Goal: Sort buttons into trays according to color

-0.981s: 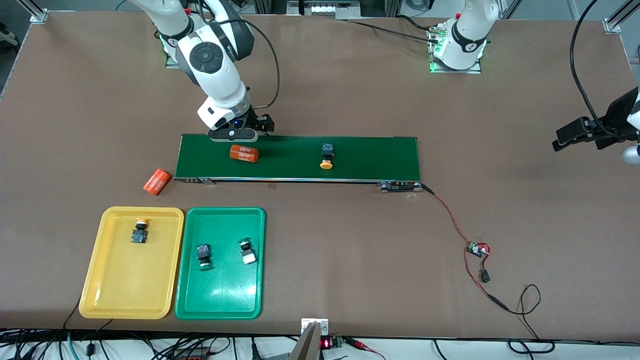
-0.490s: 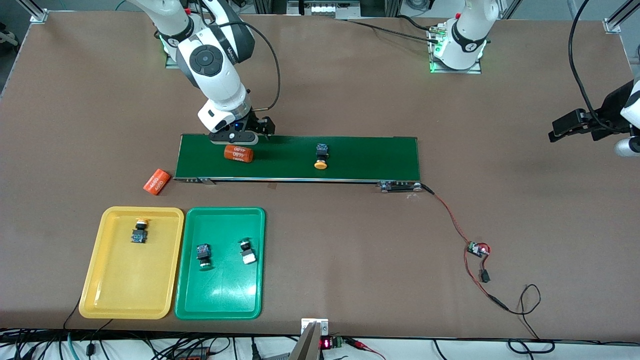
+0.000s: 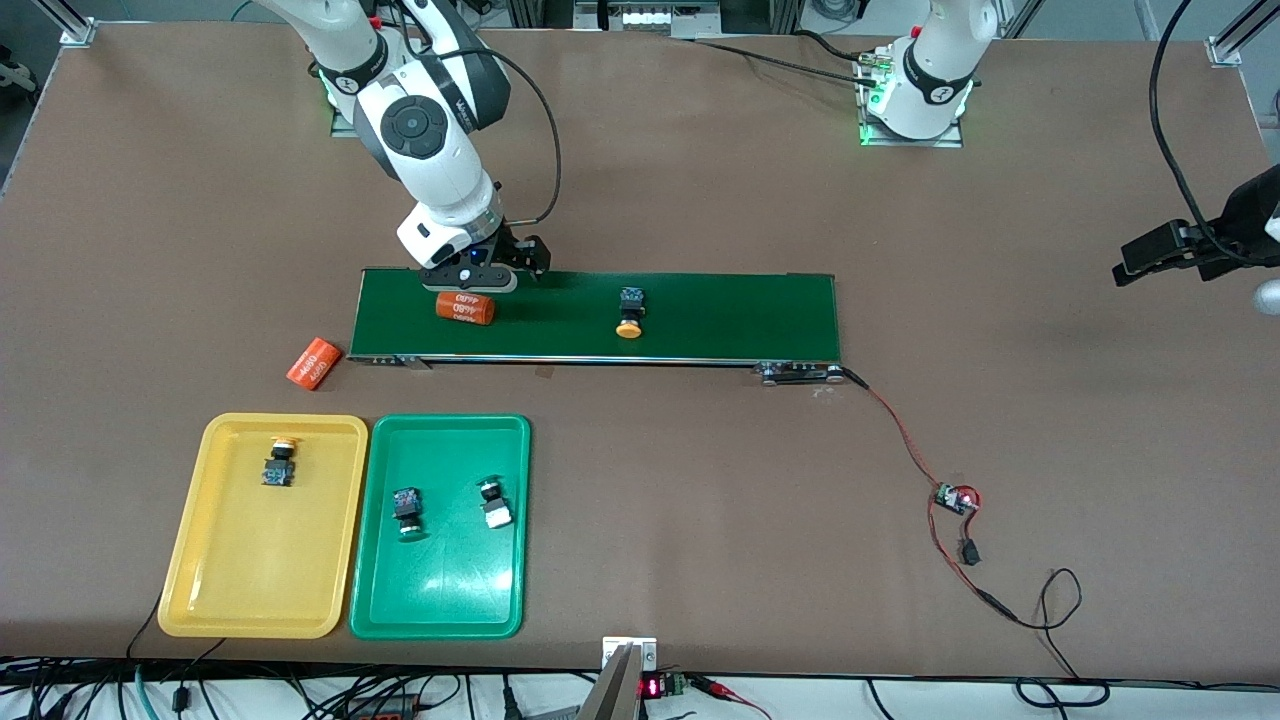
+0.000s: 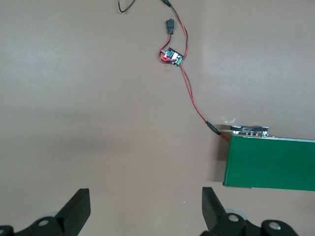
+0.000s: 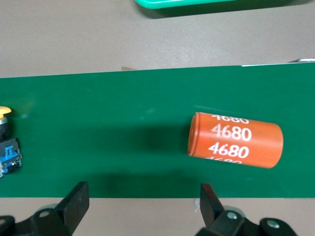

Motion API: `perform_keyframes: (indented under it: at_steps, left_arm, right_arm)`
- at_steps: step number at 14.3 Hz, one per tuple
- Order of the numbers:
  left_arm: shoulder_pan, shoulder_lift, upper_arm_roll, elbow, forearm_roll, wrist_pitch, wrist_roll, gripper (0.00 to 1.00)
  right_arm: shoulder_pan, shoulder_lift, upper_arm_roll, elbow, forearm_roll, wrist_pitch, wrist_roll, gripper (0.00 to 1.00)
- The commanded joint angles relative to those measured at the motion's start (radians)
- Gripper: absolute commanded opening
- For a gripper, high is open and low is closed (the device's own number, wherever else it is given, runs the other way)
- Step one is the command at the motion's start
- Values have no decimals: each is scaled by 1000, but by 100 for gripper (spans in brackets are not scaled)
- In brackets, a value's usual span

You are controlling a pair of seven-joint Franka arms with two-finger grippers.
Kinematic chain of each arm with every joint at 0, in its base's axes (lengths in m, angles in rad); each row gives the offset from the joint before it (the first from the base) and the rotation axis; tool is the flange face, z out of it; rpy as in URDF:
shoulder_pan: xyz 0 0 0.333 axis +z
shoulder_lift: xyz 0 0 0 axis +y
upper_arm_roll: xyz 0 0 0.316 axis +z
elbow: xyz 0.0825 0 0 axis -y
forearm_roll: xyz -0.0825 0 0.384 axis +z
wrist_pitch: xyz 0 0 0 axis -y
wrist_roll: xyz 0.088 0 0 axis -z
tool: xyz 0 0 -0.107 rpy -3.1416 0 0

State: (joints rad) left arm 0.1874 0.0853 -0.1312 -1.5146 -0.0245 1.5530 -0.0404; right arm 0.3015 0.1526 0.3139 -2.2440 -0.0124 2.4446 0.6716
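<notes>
The long dark-green conveyor belt (image 3: 600, 317) is carrying the yellow-capped push-button switch (image 3: 629, 313) toward the right gripper (image 3: 468, 277), jaws spread (empty). The left gripper (image 4: 142, 211), also spread, is waiting over bare table.

- I find bare tabletop (image 3: 700, 500) between the conveyor belt (image 3: 700, 330) and the trays; a gripper could pass there.
- An orange cylinder (image 3: 465, 308) lies on the belt, well apart from the yellow button (image 3: 629, 313).
- A red wire (image 3: 900, 440) and small circuit board (image 3: 955, 497) obstruct the table toward the left arm's end.
</notes>
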Motion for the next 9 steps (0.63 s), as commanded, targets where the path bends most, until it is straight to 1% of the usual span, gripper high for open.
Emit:
perform_keyframes:
  at_steps: [1, 9]
  left_arm:
    - [7, -21, -12, -21, 0, 13, 21, 100]
    - [7, -19, -8, -15, -2, 13, 21, 100]
  right_arm:
    - [-5, 24, 4, 20, -20, -2, 26, 100]
    - [-4, 24, 4, 20, -20, -2, 26, 100]
